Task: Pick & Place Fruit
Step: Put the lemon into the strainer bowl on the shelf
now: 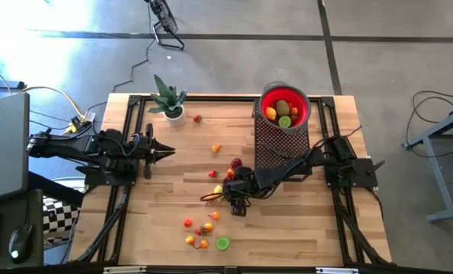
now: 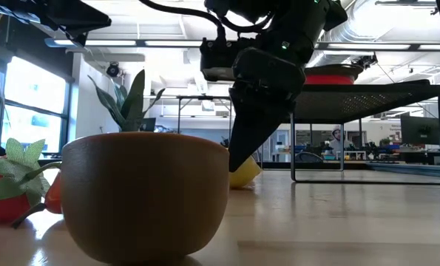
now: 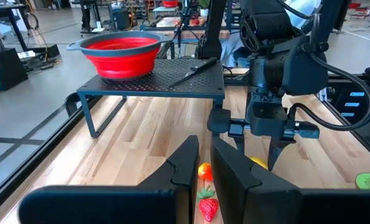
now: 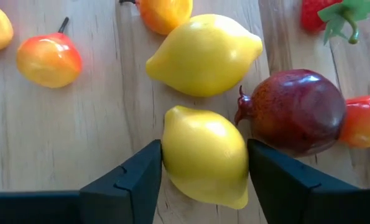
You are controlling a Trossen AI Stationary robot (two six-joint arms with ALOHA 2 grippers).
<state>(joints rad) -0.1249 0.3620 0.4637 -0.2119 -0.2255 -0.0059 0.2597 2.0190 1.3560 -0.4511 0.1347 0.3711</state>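
pick step: right gripper (image 4: 203, 171) part-closed astride a yellow lemon (image 4: 204, 155) beside the pomegranate (image 4: 293, 111), already clenched; next, lift.

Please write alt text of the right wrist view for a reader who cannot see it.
The right pincer straddles a yellow lemon on the wooden table, one finger on each side. A second lemon lies just beyond, a dark red pomegranate beside them.

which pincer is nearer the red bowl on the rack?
Right. Right pincer sits low among fruit just beside the rack; left pincer waits across the table from the red bowl.
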